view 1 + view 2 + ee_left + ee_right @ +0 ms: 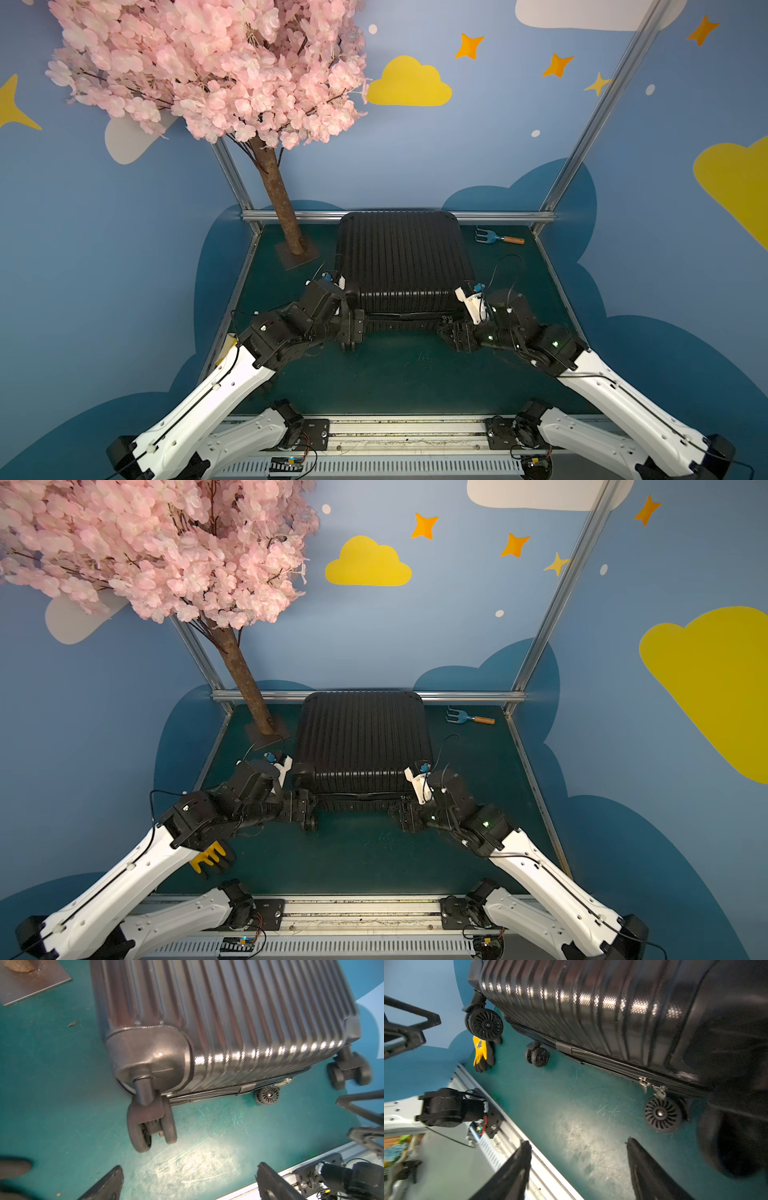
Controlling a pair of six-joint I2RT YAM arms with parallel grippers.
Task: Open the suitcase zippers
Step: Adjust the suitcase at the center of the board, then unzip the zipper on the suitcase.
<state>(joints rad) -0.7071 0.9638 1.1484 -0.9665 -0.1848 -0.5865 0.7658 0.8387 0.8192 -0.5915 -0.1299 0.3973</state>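
The black ribbed suitcase (403,257) (361,737) lies flat on the green table, its caster wheels toward the arms. The zippers (608,1061) run along the near side seam. Two silver pulls (652,1085) hang close together by the right-hand wheel and also show in the left wrist view as pulls (285,1081). My left gripper (353,332) (190,1165) is open over bare table by the case's near left wheel (151,1126), with nothing in it. At the near right corner my right gripper (451,332) (578,1140) has its jaws apart and empty, short of the pulls.
A pink blossom tree (286,224) stands on a plate left of the case. At the back right lies a small blue hand rake (498,237). A yellow-and-black glove (210,858) rests at the near left. Metal frame rails (399,216) border the table.
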